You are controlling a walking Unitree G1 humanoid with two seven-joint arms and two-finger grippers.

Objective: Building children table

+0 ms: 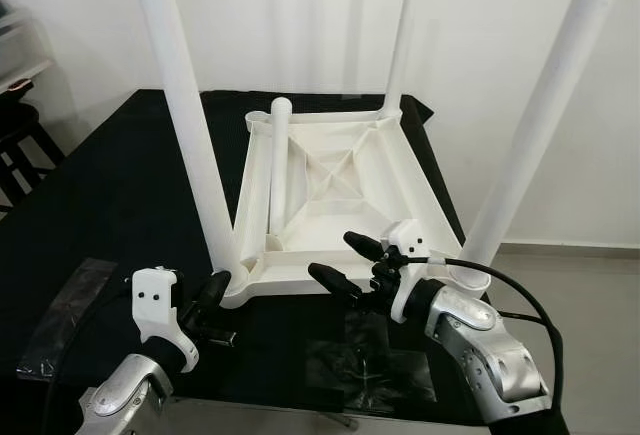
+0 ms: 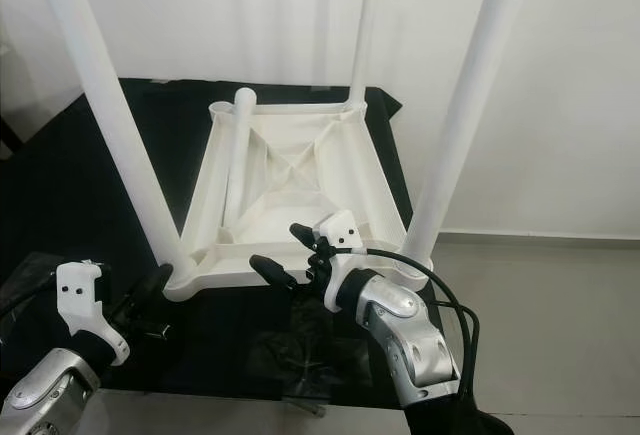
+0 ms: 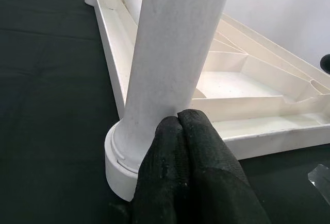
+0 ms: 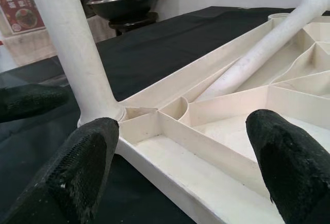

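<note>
Closest to you, your left gripper (image 1: 213, 290) sits low at the near-left corner of the upside-down table top (image 1: 335, 180), fingers pressed together and touching the base of the near-left leg (image 1: 190, 115) right where it drops into its round socket. My guess is it's there to nudge or steady that leg, since closed tips can't wrap a tube that fat. Your right gripper (image 1: 345, 260) hovers over the near edge with its fingers spread wide, holding nothing, probably lined up to brace the frame or go for the loose leg (image 1: 277, 160). That one is lying inside the frame, slanting toward the far-left corner, so it looks like the last one to fit.

The table is flipped so the sockets face up, which makes sense for pushing legs in. It's all smooth matte white plastic, with thin ribs crossing in an X underneath. The near-right leg (image 1: 545, 110) and far-right leg (image 1: 400, 35) are plain round tubes. Everything sits on a black cloth (image 1: 110, 205) over a bigger table, with crinkly clear plastic wrap (image 1: 60, 320) at the near-left edge
</note>
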